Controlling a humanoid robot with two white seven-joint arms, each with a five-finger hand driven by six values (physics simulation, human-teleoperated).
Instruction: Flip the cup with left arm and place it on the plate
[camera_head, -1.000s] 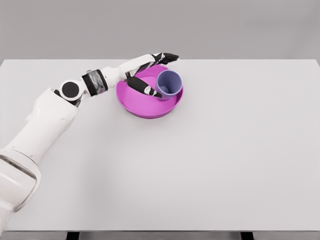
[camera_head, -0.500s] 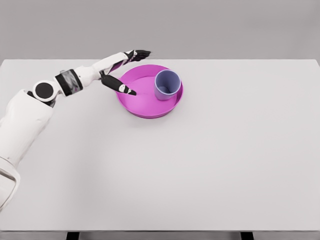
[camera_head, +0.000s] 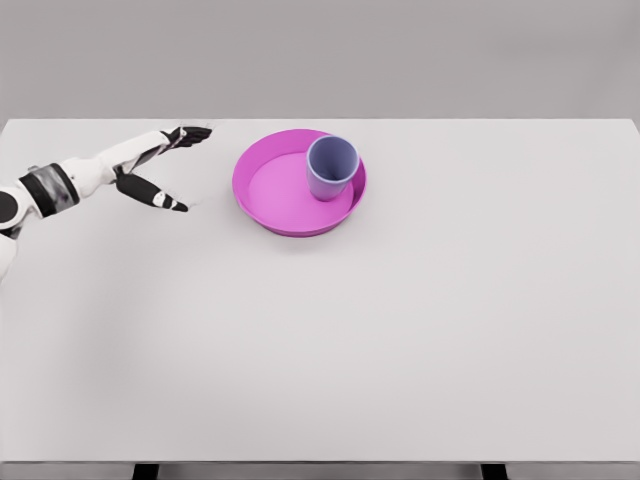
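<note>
- Cup (camera_head: 332, 167) upright, mouth up, inside the plate (camera_head: 285, 205), at roughly 2 o'clock of the plate's well, against the far-right rim.
- Plate magenta, round, on the table (camera_head: 400, 330) at about 12 o'clock from table centre.
- Left hand (camera_head: 160, 170) at 9 o'clock of the plate, well apart from it, above the table; fingers (camera_head: 190, 132) stretched out flat toward the plate, thumb (camera_head: 165, 200) splayed down, nothing held.
- Right arm absent from the head view.
- Judged stage: placing looks done, cup apparently right way up and seated on the plate; step in hand likely retreat of the empty hand.
- For a clean retreat: keep hand lifted off the table, fingers loose, path out toward 9 o'clock and away from the plate rim, no sweep back over the cup.
- Risk: a knock on the rim could slide the plate or tip the cup; slim given the present gap.
- Cup sits off-centre near the rim, so less margin on that side; cannot tell whether base lies fully flat on the well or partly on the rim slope.
- Surface: plain white tabletop, matte, soft shadows only; dark legs (camera_head: 146, 471) peeking at the near edge.
- Room: flat grey backdrop (camera_head: 400, 50) behind the far edge, featureless.
</note>
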